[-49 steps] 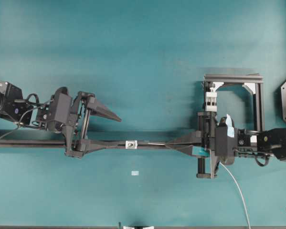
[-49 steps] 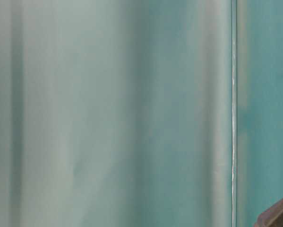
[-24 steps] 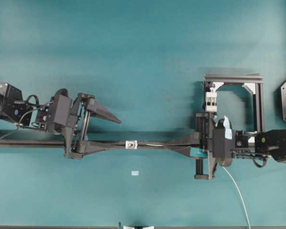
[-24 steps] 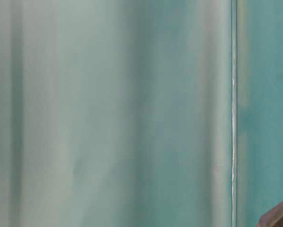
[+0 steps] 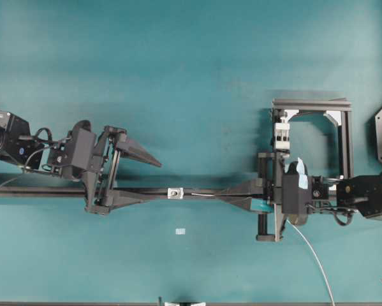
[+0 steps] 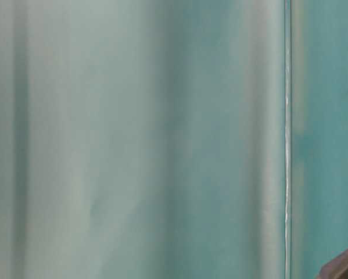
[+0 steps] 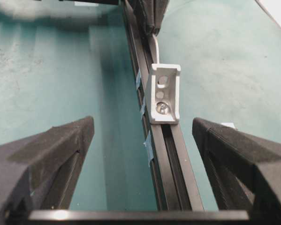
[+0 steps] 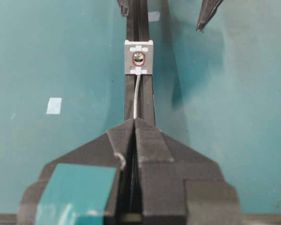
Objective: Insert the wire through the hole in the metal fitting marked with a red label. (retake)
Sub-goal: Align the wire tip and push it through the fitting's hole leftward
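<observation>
The metal fitting (image 5: 175, 192) is a small silvery square block on a black rail (image 5: 50, 191). In the right wrist view the fitting (image 8: 139, 57) shows a red-ringed hole (image 8: 138, 58). My right gripper (image 5: 219, 194) is shut on the thin wire (image 8: 136, 96), which runs straight along the rail to the fitting's near edge. I cannot tell whether the tip enters. The wire's loose end (image 5: 315, 258) trails off behind. My left gripper (image 5: 157, 179) is open and empty just left of the fitting. It straddles the rail in the left wrist view (image 7: 142, 124), with the fitting (image 7: 164, 93) ahead.
A black frame (image 5: 312, 105) with a white slotted clamp (image 5: 280, 134) stands at the back right. A small pale flat rectangle (image 5: 180, 231) lies on the teal mat in front of the rail. The table-level view is a teal blur with a dark piece (image 6: 343, 267) at its corner.
My right gripper has moved a little left along the rail with the wire, bringing the tip closer to the fitting. My left gripper has barely moved and stays open.
</observation>
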`<state>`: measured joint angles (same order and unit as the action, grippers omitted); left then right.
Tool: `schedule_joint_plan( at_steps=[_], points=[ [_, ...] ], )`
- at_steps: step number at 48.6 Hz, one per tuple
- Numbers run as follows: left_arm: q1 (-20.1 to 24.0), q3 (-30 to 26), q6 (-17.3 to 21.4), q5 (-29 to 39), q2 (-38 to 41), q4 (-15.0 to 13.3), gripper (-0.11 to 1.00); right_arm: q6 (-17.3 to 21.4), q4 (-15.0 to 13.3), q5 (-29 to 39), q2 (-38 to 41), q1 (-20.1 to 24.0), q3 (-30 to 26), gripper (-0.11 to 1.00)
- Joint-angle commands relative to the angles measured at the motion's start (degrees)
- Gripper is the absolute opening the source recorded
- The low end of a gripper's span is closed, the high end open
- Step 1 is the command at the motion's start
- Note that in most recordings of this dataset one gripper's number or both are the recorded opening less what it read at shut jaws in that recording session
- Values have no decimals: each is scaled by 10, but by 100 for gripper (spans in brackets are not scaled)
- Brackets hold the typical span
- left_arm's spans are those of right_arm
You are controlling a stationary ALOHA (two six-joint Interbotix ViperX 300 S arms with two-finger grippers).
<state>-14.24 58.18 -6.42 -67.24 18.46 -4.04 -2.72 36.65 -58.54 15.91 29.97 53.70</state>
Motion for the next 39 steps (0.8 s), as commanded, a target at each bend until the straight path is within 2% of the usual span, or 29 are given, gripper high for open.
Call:
schedule_joint_plan(
  at_steps=[1, 39],
  points=[
    [-2, -6, 0, -4, -6, -1, 53, -4, 0, -5, -7, 3, -8, 3],
    [-2, -12, 0, -1, -6, 0, 53, -14, -1, -5, 11, -11, -31, 3]
  ],
)
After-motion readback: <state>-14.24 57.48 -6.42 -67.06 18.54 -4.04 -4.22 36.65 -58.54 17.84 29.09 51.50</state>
